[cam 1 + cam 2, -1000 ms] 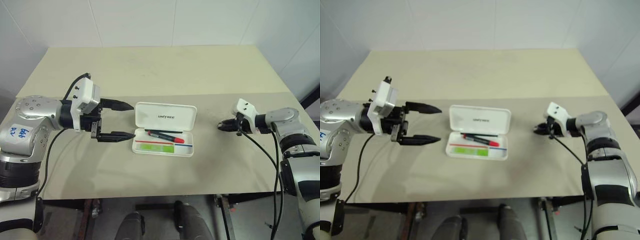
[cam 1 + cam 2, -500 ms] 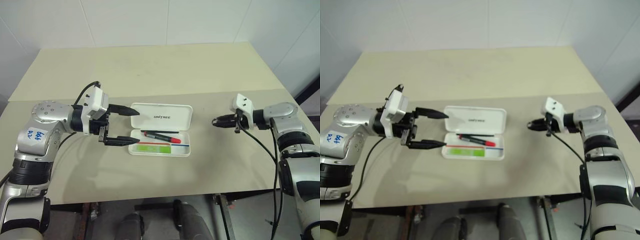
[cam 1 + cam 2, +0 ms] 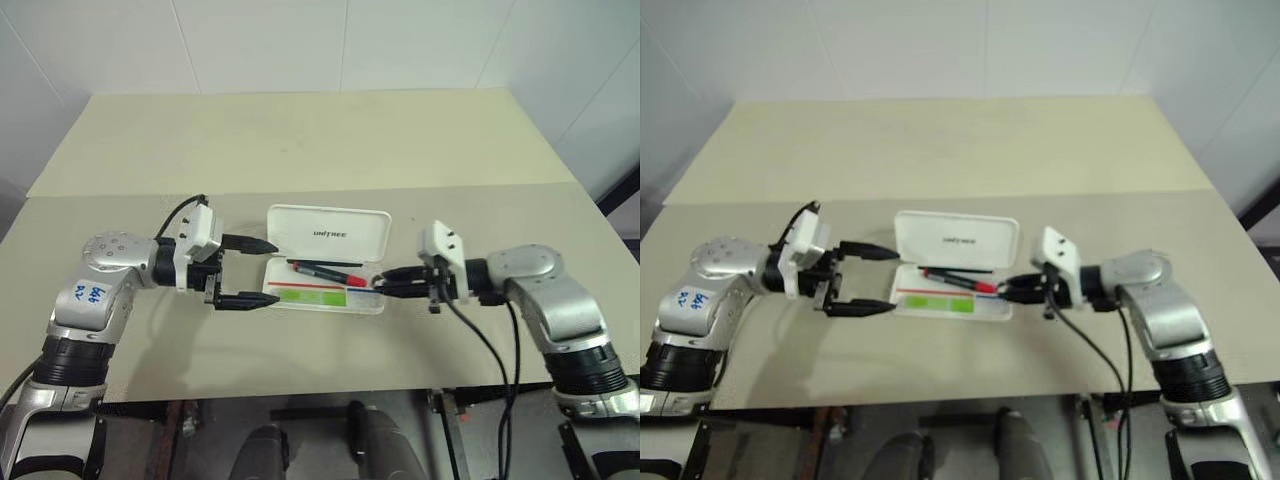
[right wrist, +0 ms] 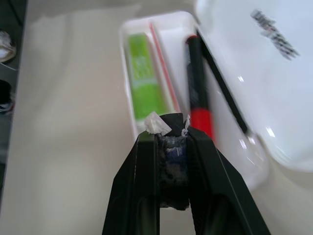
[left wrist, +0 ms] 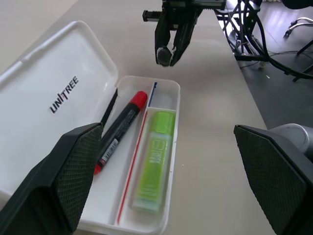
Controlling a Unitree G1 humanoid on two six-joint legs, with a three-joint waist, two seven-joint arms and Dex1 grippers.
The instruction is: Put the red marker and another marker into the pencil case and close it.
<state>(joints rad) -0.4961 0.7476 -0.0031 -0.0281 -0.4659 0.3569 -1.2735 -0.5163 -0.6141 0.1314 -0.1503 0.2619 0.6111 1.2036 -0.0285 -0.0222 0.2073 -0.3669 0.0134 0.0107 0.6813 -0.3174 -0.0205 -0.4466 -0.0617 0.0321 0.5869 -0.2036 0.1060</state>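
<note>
The white pencil case (image 3: pixel 300 225) lies open mid-table, its lid folded back. In its tray lie the red marker (image 3: pixel 330 273) and, nearer the front wall, the green highlighter (image 3: pixel 305 294). My left gripper (image 3: pixel 268 271) is open at the case's left end, one finger by the lid's corner and one by the tray's front corner, holding nothing. My right gripper (image 3: pixel 382 281) is shut on a small dark object, its tip at the tray's right end. The left wrist view looks along the tray at the red marker (image 5: pixel 122 129), the highlighter (image 5: pixel 154 159) and the right gripper (image 5: pixel 168 51).
The beige table (image 3: pixel 300 140) runs far back to a white wall, with a seam across its middle. Its front edge (image 3: pixel 330 388) lies close below the case. Black cables hang from both wrists.
My right arm has swung in from the right side of the table to the case's right end, still shut. The left gripper has sunk a little beside the case's left end.
</note>
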